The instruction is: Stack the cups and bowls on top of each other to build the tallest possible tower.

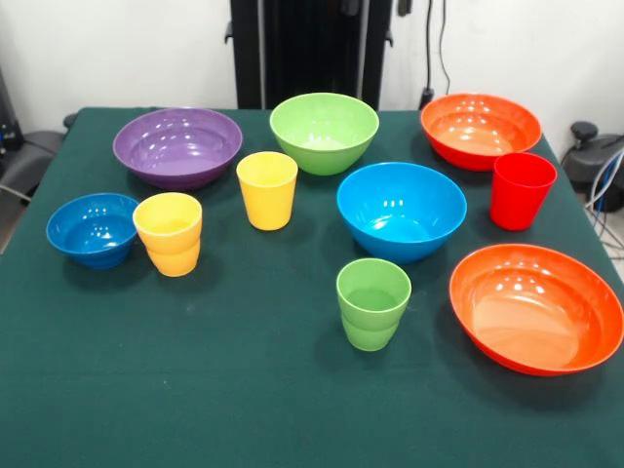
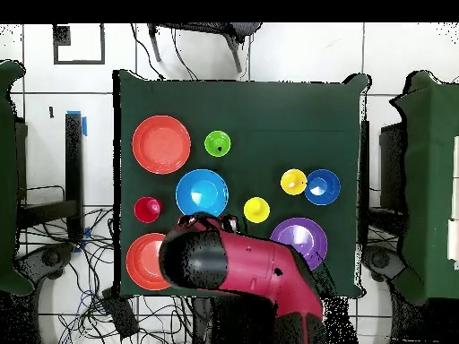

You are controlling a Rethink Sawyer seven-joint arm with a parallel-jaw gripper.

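Nothing stacked yet: all cups and bowls sit apart on the green worktop (image 1: 244, 390)

Light blue bowl (image 1: 401, 209) sits mid-worktop, green cup (image 1: 372, 303) just in front, red cup (image 1: 522, 190) beside it. Arm (image 2: 238, 269) is overhead near the base; can't tell the state of the fingers. Glossy plastic looks light, stiff and slippery, so I'd pinch a cup across the rim, one finger inside, avoiding the stepped waist

Red arm (image 2: 242, 264) drawn back, raised
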